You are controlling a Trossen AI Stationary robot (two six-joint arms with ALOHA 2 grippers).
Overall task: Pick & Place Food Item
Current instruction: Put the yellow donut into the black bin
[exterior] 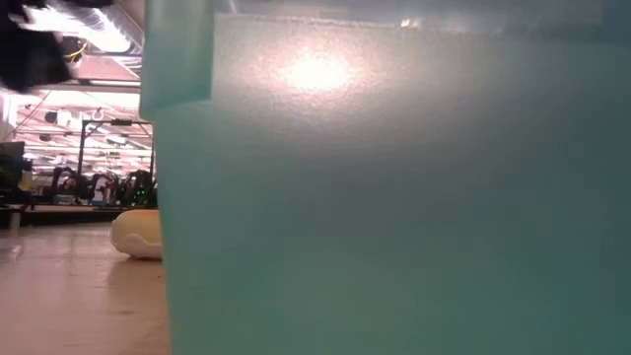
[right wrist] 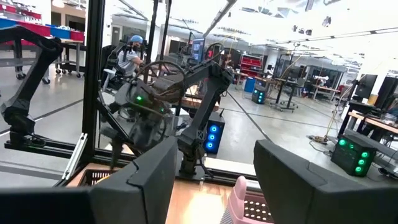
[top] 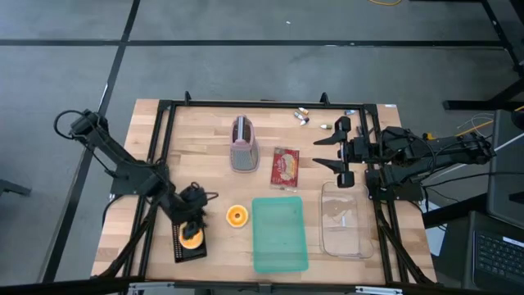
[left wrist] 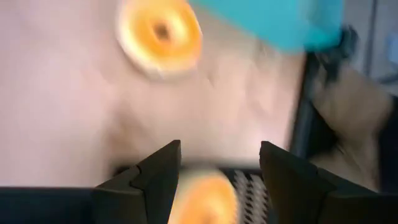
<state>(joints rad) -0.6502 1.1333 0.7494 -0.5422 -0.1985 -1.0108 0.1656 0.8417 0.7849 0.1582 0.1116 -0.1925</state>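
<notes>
Item: orange ring-shaped doughnut [top: 191, 236], lying on a small black perforated tray [top: 191, 249] at the table's near-left corner. In the left wrist view the same doughnut [left wrist: 202, 200] shows low between the fingers, over the tray's grid [left wrist: 247, 188].

Left gripper [top: 192, 221]: directly over the tray, fingers spread apart w/ the doughnut well below them; the pads don't touch it, so not yet a grasp.

Nearby: second orange ring doughnut [top: 237, 215] loose on the wooden table [top: 205, 139], just beside the tray; teal plastic bin [top: 279, 233] next over; clear plastic container [top: 345, 220] beyond that; pink toaster-like object [top: 244, 142] and red snack packet [top: 285, 165] farther back.

Right gripper [top: 342, 152]: waits at the far-right side above the clear container, fingers wide apart, holding nothing.

Risks (judged):
- Round, prob. soft item; off-centre closing could squeeze it out sideways or deform it.
- Fingertips catching the tray's edge or grid could drag or lift the tray w/ it.
- Loose grip may drop it in transit.
- Loose doughnut sits close; a sideways sweep could knock it.
</notes>
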